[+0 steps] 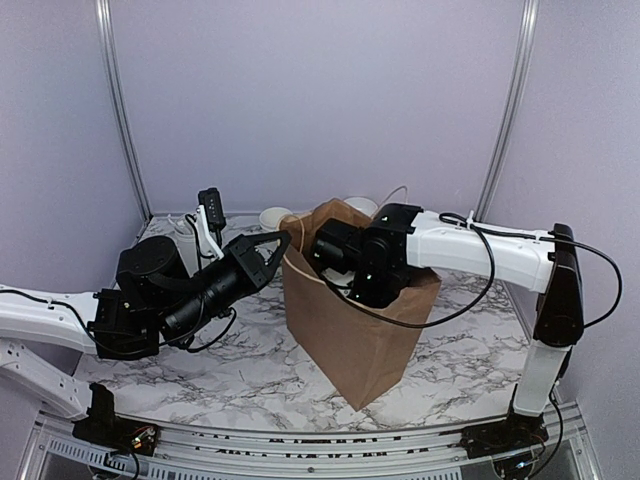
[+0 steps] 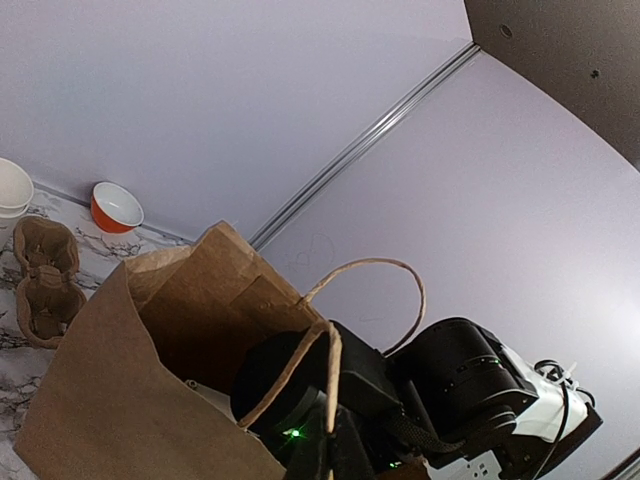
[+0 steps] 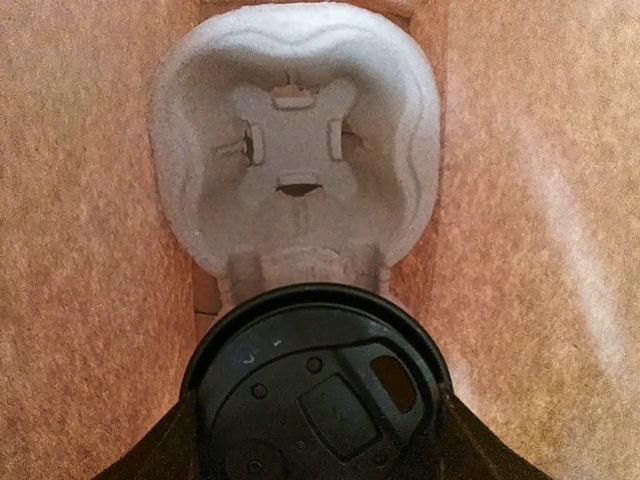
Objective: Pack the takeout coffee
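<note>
Steadying the paper bag [image 1: 350, 330] on the surface [image 1: 200, 385] with the left claw [image 1: 283, 243], clamped tight. Could tip if tugged. Inside, by the pulp carrier [image 3: 295, 150], gripping the takeout coffee [image 3: 315, 385] in the right claw [image 3: 315, 410], spread partway around it. Could miss its well and spill. Seen only from the right wrist, hidden overhead. Only from the left wrist: pinching the handle [image 2: 335, 365].
</note>
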`<move>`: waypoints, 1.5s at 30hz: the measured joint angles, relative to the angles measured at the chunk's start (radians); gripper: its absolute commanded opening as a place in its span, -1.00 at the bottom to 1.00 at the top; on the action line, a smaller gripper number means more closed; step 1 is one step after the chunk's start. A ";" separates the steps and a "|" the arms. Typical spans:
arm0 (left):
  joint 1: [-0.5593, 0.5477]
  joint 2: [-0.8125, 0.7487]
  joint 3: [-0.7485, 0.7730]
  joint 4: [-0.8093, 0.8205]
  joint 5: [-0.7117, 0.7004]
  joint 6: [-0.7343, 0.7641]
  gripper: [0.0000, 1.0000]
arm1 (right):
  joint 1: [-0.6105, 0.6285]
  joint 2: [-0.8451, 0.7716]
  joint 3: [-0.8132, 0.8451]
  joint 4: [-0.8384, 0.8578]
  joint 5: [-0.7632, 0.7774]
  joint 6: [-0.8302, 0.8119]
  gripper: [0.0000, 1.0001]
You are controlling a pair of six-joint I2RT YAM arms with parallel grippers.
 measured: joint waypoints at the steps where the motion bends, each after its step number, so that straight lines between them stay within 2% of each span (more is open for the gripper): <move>1: 0.000 0.000 0.000 0.000 0.000 0.000 -1.00 | 0.000 0.000 0.002 -0.001 0.000 0.000 0.33; 15: 0.000 0.003 0.005 -0.002 -0.004 -0.001 -1.00 | 0.011 0.000 0.114 -0.061 0.007 0.008 0.51; 32: 0.000 0.010 0.024 -0.023 0.000 0.000 -1.00 | 0.013 0.000 0.183 -0.105 0.032 0.017 0.60; 45: 0.000 0.016 0.038 -0.029 0.019 0.005 -0.87 | 0.013 -0.006 0.192 -0.107 0.045 0.026 0.64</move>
